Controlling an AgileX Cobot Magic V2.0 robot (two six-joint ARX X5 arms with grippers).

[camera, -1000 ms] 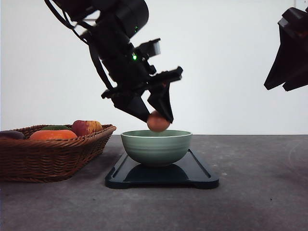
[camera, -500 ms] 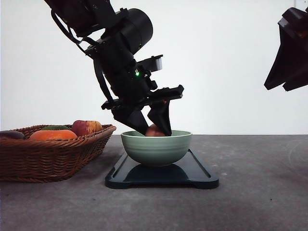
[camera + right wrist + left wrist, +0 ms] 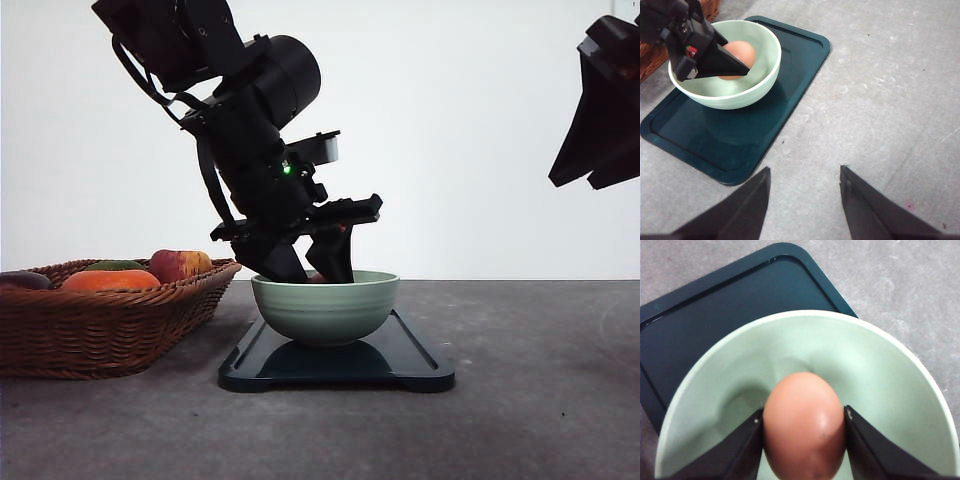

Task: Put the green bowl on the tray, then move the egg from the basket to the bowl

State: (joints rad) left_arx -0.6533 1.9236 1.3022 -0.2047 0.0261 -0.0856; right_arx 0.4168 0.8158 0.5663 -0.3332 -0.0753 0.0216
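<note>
Lowered since the earlier front views, the left gripper (image 3: 318, 272) now has its fingertips below the rim of the green bowl (image 3: 325, 307), and the egg (image 3: 804, 425), previously visible above the rim, is sunk inside the bowl. Both fingers are clamped on the egg's flanks, as the left wrist view shows. Whether the egg touches the bowl floor cannot be told. The bowl sits on the tray (image 3: 410, 360), so the first step appears complete and the transfer is near its release. The egg's long axis runs along the fingers, one end pointing out past the fingertips toward the bowl floor. The basket (image 3: 100, 325) stands just beside the tray, on the left arm's side. The right gripper (image 3: 802, 200) hangs with fingers apart, holding nothing, above bare table near the tray.
</note>
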